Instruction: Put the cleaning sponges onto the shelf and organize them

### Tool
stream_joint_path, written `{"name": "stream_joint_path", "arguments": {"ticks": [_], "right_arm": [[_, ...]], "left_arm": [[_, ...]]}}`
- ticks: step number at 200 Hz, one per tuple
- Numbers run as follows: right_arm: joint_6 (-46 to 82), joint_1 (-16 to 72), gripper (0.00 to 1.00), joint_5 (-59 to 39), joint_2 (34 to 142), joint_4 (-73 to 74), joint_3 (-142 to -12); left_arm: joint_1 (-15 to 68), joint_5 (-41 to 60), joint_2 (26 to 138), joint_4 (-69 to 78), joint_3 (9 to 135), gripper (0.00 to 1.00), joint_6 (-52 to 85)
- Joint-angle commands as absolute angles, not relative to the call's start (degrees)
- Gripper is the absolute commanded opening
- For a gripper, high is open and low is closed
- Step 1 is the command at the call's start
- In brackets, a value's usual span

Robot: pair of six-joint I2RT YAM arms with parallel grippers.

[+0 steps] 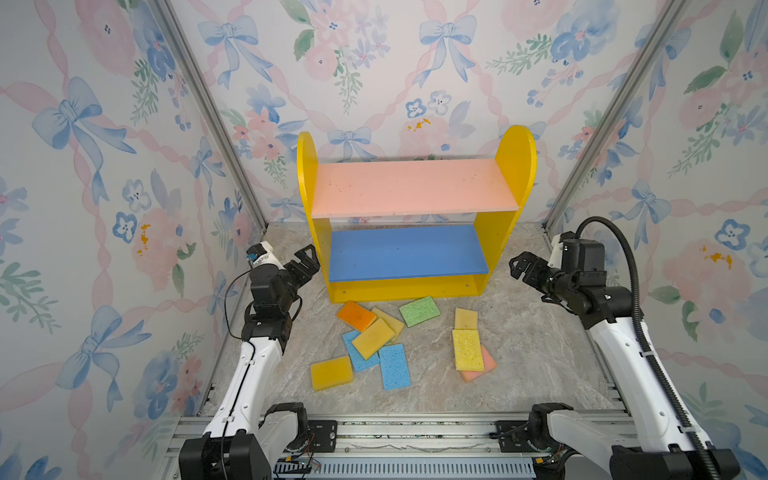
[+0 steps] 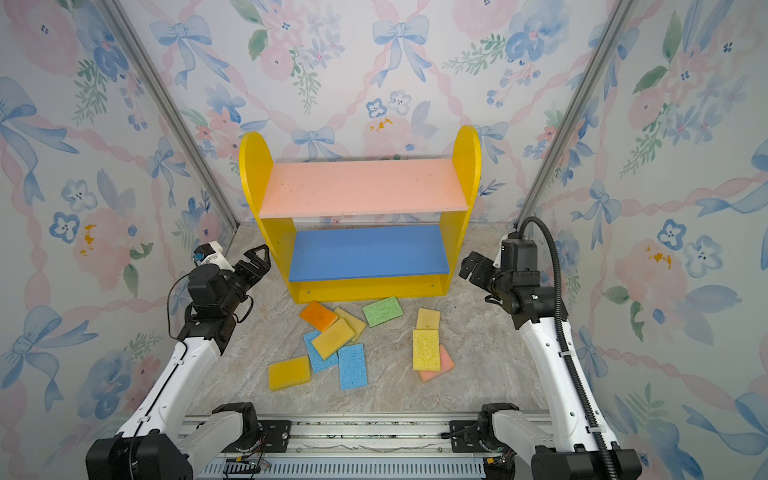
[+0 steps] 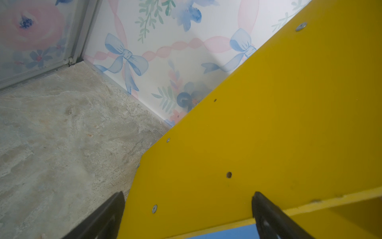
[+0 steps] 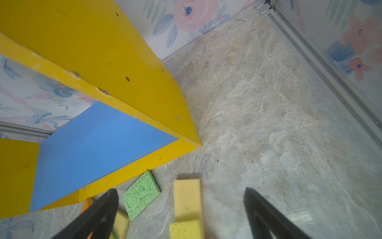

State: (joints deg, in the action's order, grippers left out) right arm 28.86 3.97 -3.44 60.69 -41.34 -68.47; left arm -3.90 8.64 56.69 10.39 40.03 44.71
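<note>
At the left flank of the two-tier wooden shelf (image 1: pixel 407 286), yellow-sided with smooth pink and blue boards both bare, the left gripper (image 1: pixel 311 259) hangs spread and empty. Every porous foam sponge lies flat on the marbled tabletop (image 1: pixel 540 353) in front of the shelf, back from both claws toward the robot's base. The overlapping heap, from the orange sponge (image 1: pixel 331 372) to a blue sponge, sits nearer the left arm. The bright yellow sponge (image 1: pixel 468 350), long axis pointing at the shelf, overlaps a pink sponge (image 1: pixel 489 365) nearer the right gripper (image 1: pixel 515 266), likewise spread and empty.
</note>
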Motion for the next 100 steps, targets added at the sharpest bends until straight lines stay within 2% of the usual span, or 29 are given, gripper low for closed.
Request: {"name": "stream_joint_path", "arguments": {"ticks": [1, 41, 100], "right_arm": [[26.73, 4.15, 0.97, -8.03, 58.32, -47.61, -66.44], [26.80, 6.85, 0.97, -12.39, 54.59, -48.74, -63.12], [28.04, 14.08, 0.97, -13.69, 54.97, -44.13, -58.22]], "left_arm": [[-3.60, 13.96, 53.43, 6.95, 37.51, 0.98, 41.72], [-1.53, 19.51, 51.39, 4.63, 38.08, 0.98, 37.15], [10.42, 24.85, 59.62, 2.90, 42.63, 0.98, 22.50]]}}
